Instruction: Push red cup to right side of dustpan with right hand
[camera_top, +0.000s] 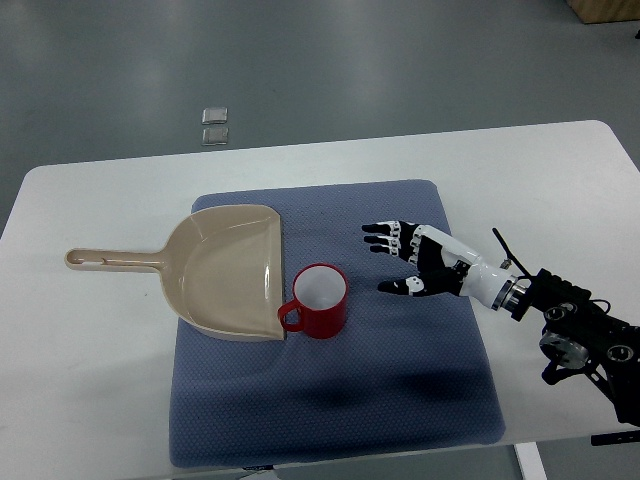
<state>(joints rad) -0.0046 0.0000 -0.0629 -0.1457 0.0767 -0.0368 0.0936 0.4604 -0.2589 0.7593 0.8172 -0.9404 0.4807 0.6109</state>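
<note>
The red cup (320, 300) already stands at the right edge of the dustpan (225, 270), its handle pointing toward the pan's open lip and seemingly touching it, so the push looks either finished or very near finished — what remains, I judge, is at most a small nudge or simply drawing the arm clear. The right hand (408, 262) hovers to the right of the cup, apart from it, with a clear strip of the blue mat (400, 400) between them; its fingers are spread and extended toward the cup, holding nothing, thumb lower and pointing the same way. The arm enters from the right edge, over the white counter (560, 180). If another push is wanted, it calls for the hand to meet the cup's right wall low and squarely — too high and the cup could tip against the pan. The left hand is out of sight.
</note>
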